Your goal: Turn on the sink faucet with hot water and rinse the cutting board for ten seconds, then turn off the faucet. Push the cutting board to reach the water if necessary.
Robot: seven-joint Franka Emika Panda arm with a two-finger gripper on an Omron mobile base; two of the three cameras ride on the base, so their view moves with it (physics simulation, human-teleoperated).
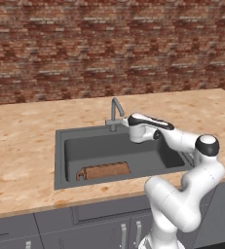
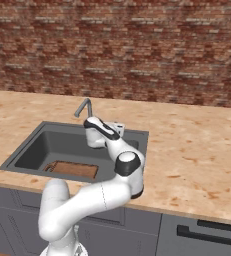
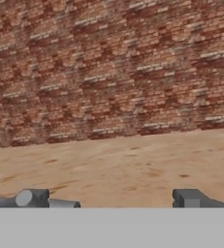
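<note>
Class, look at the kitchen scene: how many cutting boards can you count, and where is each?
1. The cutting board lies flat on the floor of the sink, along its front wall towards the left; none elsewhere on the visible counter.

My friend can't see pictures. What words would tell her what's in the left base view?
A white robot arm reaches its hand toward the grey sink faucet at the back of a dark sink set in a speckled tan counter. A reddish-brown cutting board lies in the basin near its front wall, and no water is running. A brick wall stands behind.
</note>
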